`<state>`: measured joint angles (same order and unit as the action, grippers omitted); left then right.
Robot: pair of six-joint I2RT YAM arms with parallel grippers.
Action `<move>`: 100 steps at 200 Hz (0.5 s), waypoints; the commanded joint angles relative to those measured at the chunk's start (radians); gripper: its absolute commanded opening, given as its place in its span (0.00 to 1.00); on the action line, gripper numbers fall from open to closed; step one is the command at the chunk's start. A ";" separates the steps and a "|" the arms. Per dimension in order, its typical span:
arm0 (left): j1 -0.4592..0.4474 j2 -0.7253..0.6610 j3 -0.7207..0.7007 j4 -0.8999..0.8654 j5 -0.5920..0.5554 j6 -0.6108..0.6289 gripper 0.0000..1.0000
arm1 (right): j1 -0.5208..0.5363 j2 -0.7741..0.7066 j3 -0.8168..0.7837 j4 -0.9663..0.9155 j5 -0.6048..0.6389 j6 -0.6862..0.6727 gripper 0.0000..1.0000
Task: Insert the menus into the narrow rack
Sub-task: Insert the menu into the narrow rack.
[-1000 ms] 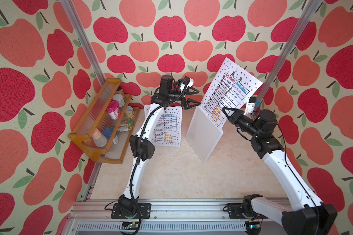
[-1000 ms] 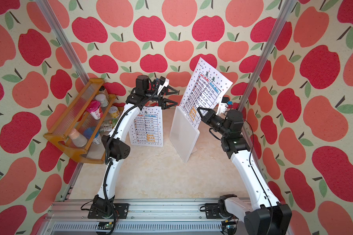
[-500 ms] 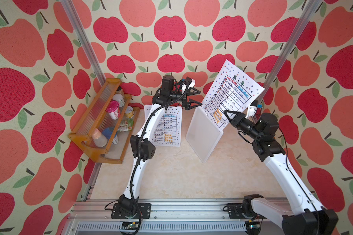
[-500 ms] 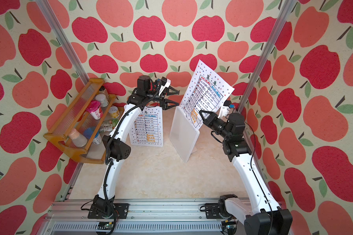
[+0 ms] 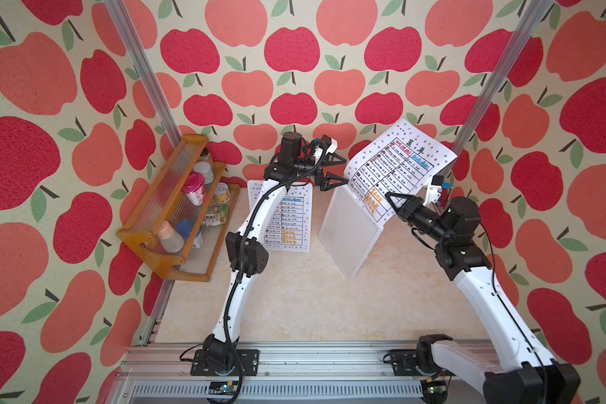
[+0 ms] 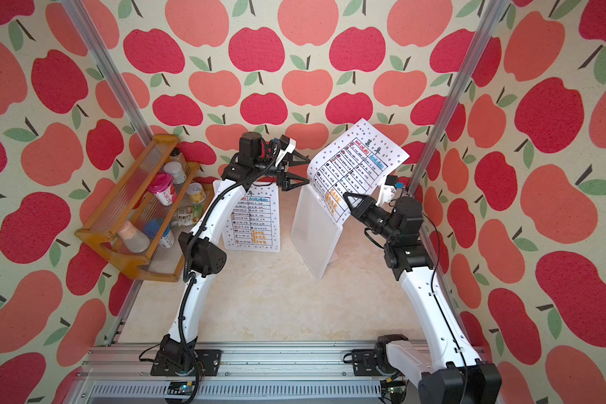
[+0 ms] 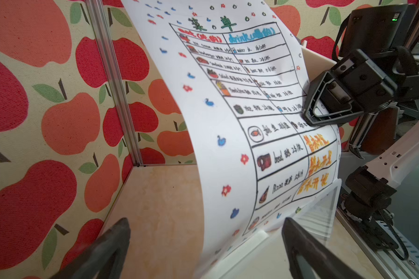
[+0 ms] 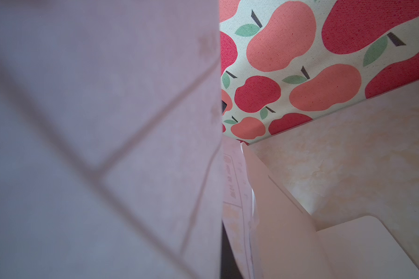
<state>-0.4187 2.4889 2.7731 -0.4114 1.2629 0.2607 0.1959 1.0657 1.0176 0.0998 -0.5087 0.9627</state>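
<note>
Apple-print cloth walls enclose a pale marbled counter [image 5: 312, 307].

**Right hand** [image 5: 389, 196]: the jaws are closed flat on one side edge of the held menu [image 5: 396, 168], roughly halfway along the sheet. Above this hand the sheet rises and bows toward the back wall. Below it, the lower edge with the orange text meets the top opening of the narrow rack [image 5: 347, 231]. How far that edge sits inside the slot cannot be told. The sheet's long axis runs steeply up and down, roughly in line with the rack's leaning panel.

**Left hand** [image 5: 342, 171]: the jaws are spread wide and empty, just beside the opposite side edge of the held menu, above the rack's upper corner. It is the nearer hand to the second menu [image 5: 287, 220], which stands upright on the counter below it, beside the rack.

**Materials:** the menus are thin, limp white paper. The rack is rigid, frosted plastic: slim, rectangular, with rounded corners. A wooden shelf [image 5: 161, 210] holding cups stands well apart.

**Next move (judgement):** lower the sheet along its long axis. The free edge may buckle at the slot.
</note>
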 commanded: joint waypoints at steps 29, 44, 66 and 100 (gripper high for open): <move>-0.027 0.044 0.005 0.055 0.008 0.005 0.99 | -0.013 -0.014 0.020 -0.036 -0.033 -0.032 0.00; -0.030 0.043 0.005 0.041 0.004 0.036 0.99 | -0.017 -0.010 0.028 -0.046 -0.033 -0.044 0.00; -0.029 0.039 0.006 0.024 0.004 0.046 0.99 | -0.026 -0.001 0.034 -0.048 -0.034 -0.050 0.00; -0.027 0.030 0.006 -0.011 0.012 0.070 0.99 | -0.027 0.012 0.045 -0.067 -0.024 -0.078 0.00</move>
<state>-0.4488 2.5179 2.7731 -0.3885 1.2633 0.2886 0.1753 1.0698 1.0298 0.0601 -0.5186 0.9276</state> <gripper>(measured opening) 0.994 0.058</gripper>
